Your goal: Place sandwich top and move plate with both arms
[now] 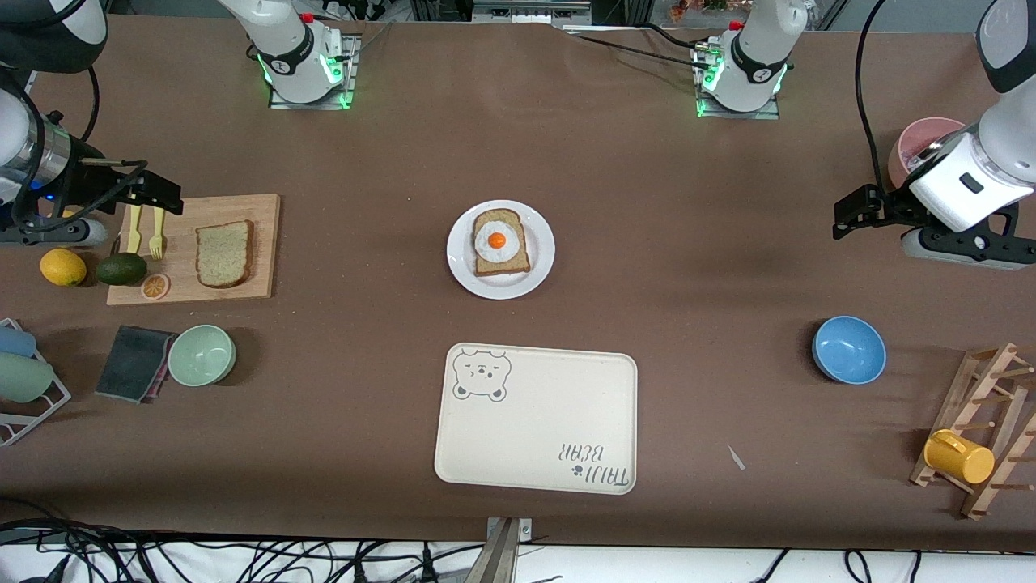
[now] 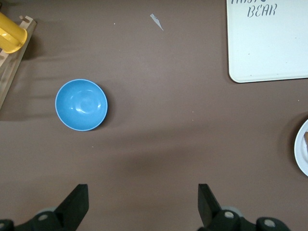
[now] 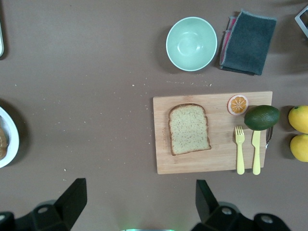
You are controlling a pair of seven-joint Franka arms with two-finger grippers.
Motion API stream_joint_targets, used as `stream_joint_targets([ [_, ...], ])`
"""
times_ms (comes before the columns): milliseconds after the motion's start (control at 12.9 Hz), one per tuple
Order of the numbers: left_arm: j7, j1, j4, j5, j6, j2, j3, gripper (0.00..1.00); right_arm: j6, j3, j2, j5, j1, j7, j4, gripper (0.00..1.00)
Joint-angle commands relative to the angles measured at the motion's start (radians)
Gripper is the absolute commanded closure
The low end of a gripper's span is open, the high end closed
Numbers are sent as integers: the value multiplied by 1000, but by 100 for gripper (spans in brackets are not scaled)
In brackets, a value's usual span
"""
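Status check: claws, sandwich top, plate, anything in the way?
Both claws open, empty: right claw over cutting board edge, left claw waiting above blue bowl. Sandwich top on board. Plate holds egg slice. Nothing blocking.

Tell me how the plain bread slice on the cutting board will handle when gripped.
The sandwich top looks thin and flat, so probably light and may flex. It lies flush on the cutting board, so the fingers would likely need an edge. The speckled surface seems unlikely to slip.
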Motion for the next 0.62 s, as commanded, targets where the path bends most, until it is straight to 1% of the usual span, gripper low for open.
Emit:
stream_joint_targets([
  [0, -9, -4, 29, 15, -18, 11, -1, 0, -18, 6, -3, -1, -7, 4, 13, 0],
  [543, -8, 5, 29, 14, -18, 9, -1, 0, -18, 6, -3, -1, -7, 4, 13, 0],
])
